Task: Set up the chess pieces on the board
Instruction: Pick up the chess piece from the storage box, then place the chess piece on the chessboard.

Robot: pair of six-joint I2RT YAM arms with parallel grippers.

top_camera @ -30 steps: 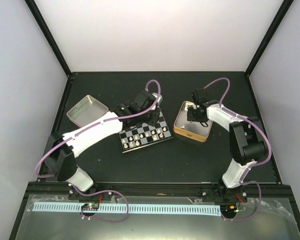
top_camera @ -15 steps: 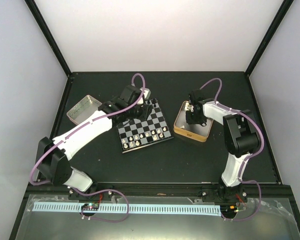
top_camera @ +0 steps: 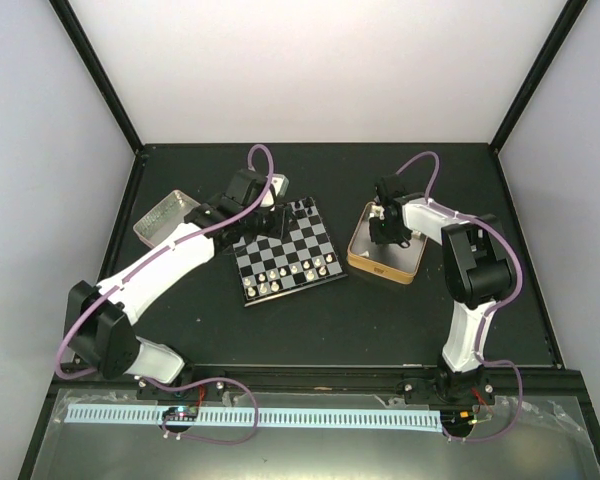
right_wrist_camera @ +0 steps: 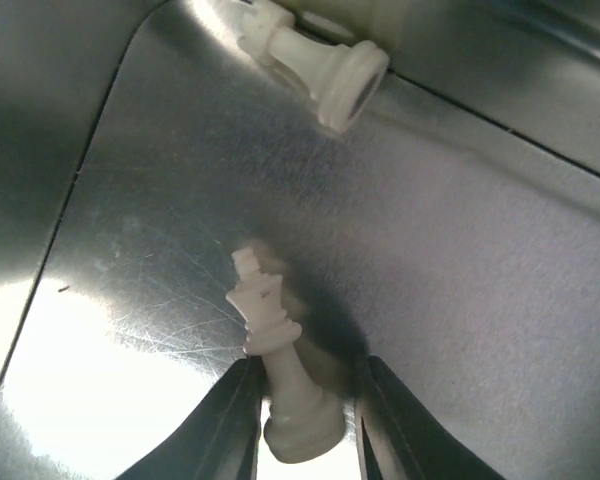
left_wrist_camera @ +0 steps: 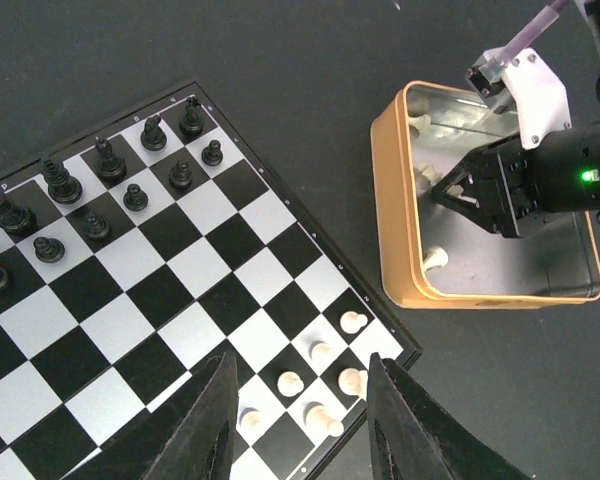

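Observation:
The board (top_camera: pixel 288 255) lies mid-table, also in the left wrist view (left_wrist_camera: pixel 180 270). Black chess pieces (left_wrist_camera: pixel 108 160) stand in its far rows and several white ones (left_wrist_camera: pixel 323 350) at its near corner. My left gripper (left_wrist_camera: pixel 300 365) hangs open above those white pieces, holding nothing; from above it is over the board's left far edge (top_camera: pixel 270 215). My right gripper (top_camera: pixel 385 232) reaches into the gold-rimmed tin (top_camera: pixel 380 268). There its jaws (right_wrist_camera: pixel 305 385) are still apart, on either side of a white king (right_wrist_camera: pixel 270 320).
Another white piece (right_wrist_camera: pixel 320 60) lies on its side against the tin's wall. More white pieces (left_wrist_camera: pixel 436 258) lie inside the gold tin (left_wrist_camera: pixel 390 220). A pale silver tin (top_camera: pixel 165 218) sits at the far left. Black frame posts border the table.
My left arm has drawn back to the left off the board's middle, jaws widening a little. My right gripper has narrowed around the king inside the tin.

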